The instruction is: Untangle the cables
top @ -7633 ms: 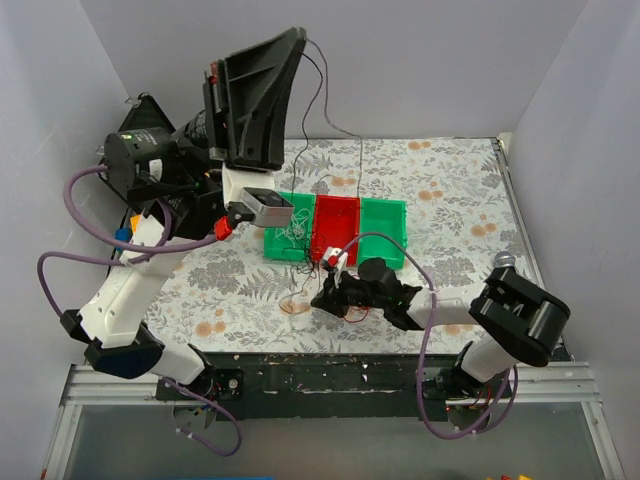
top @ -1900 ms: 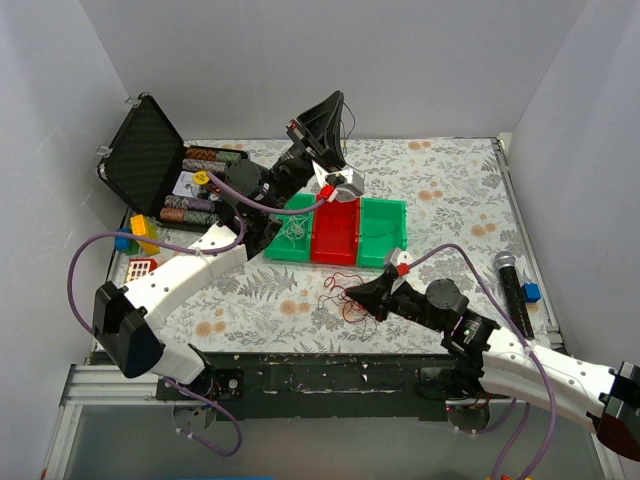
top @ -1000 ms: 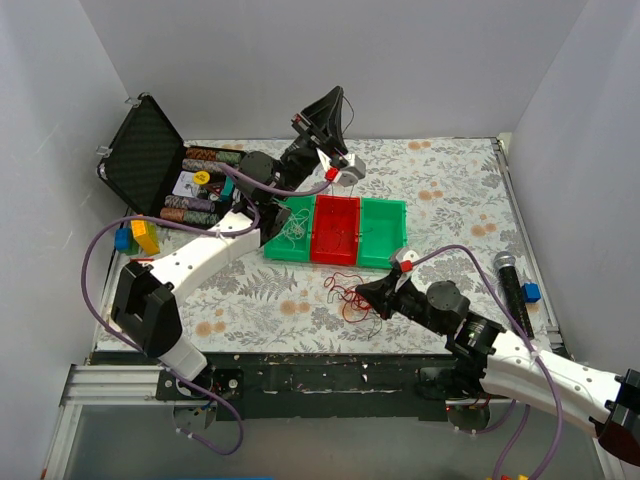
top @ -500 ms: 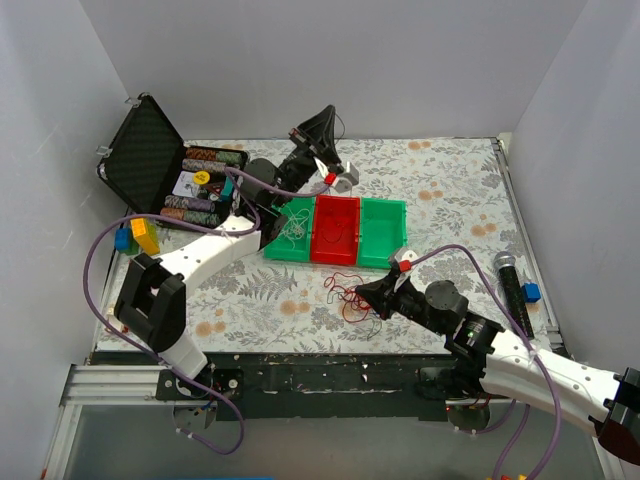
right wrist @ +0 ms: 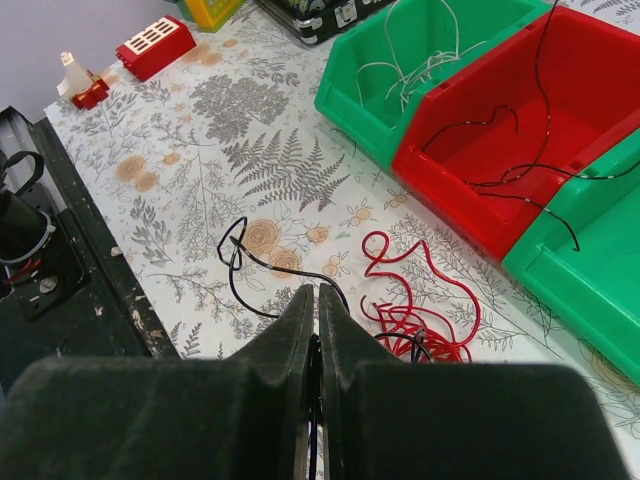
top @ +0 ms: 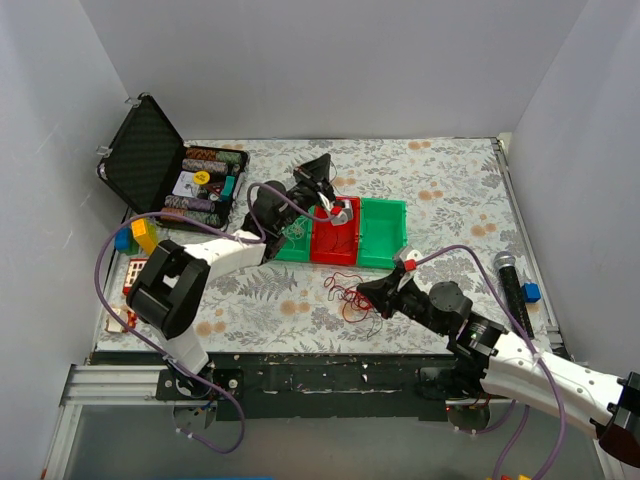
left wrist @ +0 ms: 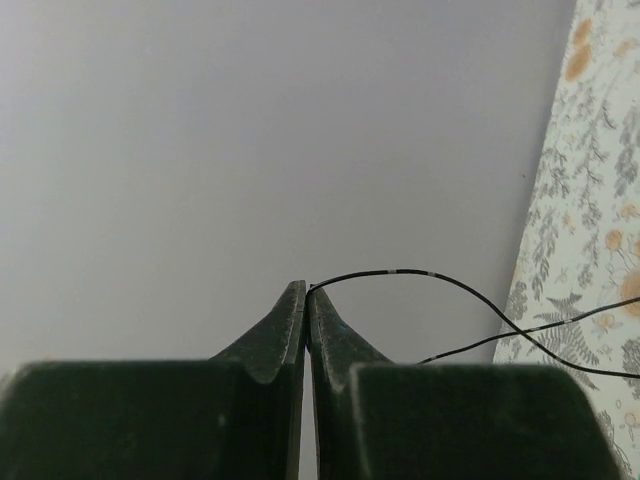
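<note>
The left jaws pinch a black cable; the right jaws, closed, seemingly nip the tangled cables.

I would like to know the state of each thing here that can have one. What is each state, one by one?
left hand: shut on a black wire.
right hand: shut, tips at the cables; grip unclear.
cables: tangled, in a loose heap.
black case: lid open.
red bin: black strands inside.
</note>
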Available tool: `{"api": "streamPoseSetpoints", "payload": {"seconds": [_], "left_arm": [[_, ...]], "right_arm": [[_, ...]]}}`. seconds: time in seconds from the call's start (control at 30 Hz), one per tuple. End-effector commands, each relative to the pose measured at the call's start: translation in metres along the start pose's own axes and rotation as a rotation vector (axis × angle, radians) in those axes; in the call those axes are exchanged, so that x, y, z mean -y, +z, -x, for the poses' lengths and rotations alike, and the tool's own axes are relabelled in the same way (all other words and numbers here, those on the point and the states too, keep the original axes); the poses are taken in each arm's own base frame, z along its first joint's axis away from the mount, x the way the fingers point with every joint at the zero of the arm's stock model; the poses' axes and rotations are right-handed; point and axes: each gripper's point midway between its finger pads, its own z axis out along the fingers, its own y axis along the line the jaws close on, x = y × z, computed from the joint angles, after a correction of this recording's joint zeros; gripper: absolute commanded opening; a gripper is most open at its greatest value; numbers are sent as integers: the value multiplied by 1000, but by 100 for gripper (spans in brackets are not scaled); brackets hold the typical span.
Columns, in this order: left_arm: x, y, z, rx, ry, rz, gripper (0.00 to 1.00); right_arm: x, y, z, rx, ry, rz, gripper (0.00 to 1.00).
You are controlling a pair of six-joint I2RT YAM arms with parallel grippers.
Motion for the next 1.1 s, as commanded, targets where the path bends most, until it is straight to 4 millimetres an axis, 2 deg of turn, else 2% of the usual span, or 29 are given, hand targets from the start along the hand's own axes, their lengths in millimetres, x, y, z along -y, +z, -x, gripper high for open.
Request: {"api": "streamPoseSetpoints", "payload": {"seconds": [0.0, 0.2, 0.27, 0.63, 0.67, 0.77, 0.9, 1.07], "left_arm": [[18, -10, -1, 54, 124, -52, 0], [81, -31, 8, 145, 205, -240, 0], [96, -36, 9, 167, 217, -288, 0], [143, -42, 16, 251, 197, -477, 0], [147, -41, 14, 251, 201, -496, 3], [148, -35, 8, 221, 194, -515, 21], [127, -25, 3, 168, 139, -513, 34], [105, -26, 10, 143, 47, -561, 57]], "right_arm": [[3, -2, 6, 24, 10, -26, 1], [8, -4, 7, 24, 13, -56, 1], [12, -5, 9, 27, 13, -75, 1], [19, -4, -5, -31, 16, -112, 1], [19, -4, -5, -31, 16, -112, 1], [20, -4, -3, -34, 14, -117, 1], [23, -6, 2, -20, 10, -140, 1], [30, -10, 16, 21, -1, -178, 1]]}}
